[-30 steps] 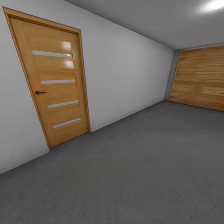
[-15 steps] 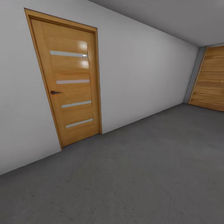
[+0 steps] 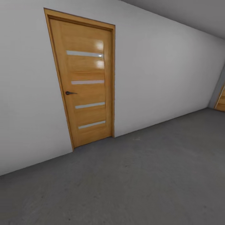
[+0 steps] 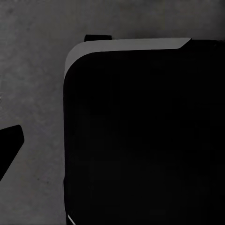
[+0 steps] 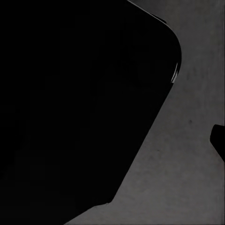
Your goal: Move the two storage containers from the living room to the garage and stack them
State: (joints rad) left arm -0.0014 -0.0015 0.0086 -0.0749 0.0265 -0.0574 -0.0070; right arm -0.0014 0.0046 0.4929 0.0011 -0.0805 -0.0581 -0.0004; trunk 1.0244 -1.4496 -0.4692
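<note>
- The head view is looking across a bare garage: a dark grey concrete floor [image 3: 140, 181] is running up to a plain white wall [image 3: 162, 81].
- A closed wooden door [image 3: 87, 84] with four pale horizontal strips and a dark lever handle [image 3: 70, 93] is standing in that wall, left of centre.
- A sliver of wooden plank door [image 3: 222, 100] is showing at the far right edge, where the wall ends.
- No container is appearing in these pictures, so which way one lies from either hand, and how its long side runs, cannot be told from here.
- Each wrist view is looking down at the grey floor past a large, dark, rounded body [image 4: 140, 140]; it is probably part of the robot, though that is a guess.
- I cannot tell how far either hand is open, or whether it is holding anything.
- Judging from the task, the robot seems to be in transit, and its next move depends on finding a container first; neither arm can be called the nearer one.
</note>
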